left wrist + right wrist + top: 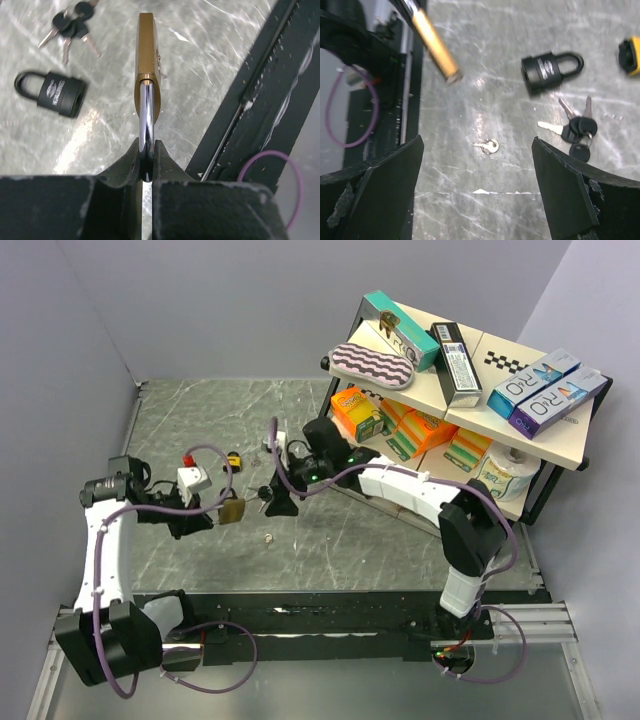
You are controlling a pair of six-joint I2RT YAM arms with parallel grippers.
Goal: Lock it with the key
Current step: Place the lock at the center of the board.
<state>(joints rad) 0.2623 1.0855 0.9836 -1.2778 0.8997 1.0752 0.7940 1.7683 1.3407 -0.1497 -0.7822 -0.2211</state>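
1. Brass padlock (146, 65) is hanging clear of the table (485, 210), showing at the upper left of the right wrist view. The left gripper (146, 165) is pinching only its chrome shackle between fully closed jaws. That thin grip is likely leaving the body free to pivot, so a push from a key could swing it aside instead of seating.
2. Right gripper (477, 145) is hovering with its jaws spread wide and carrying nothing. A small silver key (489, 146) is lying flat on the stone at the frame's centre, between the fingers. A flat key on a slick surface is risking a skid or a spin as the fingers are closing, or a pinch that is leaving the blade badly angled.
3. Black padlock (547, 72) and a bunch of black-headed keys (575, 130) are sitting at the right of that view, near the single key. A descent drifting rightward could be catching the wrong key, or nudging the bunch into the target.
4. Whether the shackle is seated or sprung is not showing from the edge-on left wrist view, and the keyway's facing is unclear, so misalignment at insertion is looking like the main hazard.
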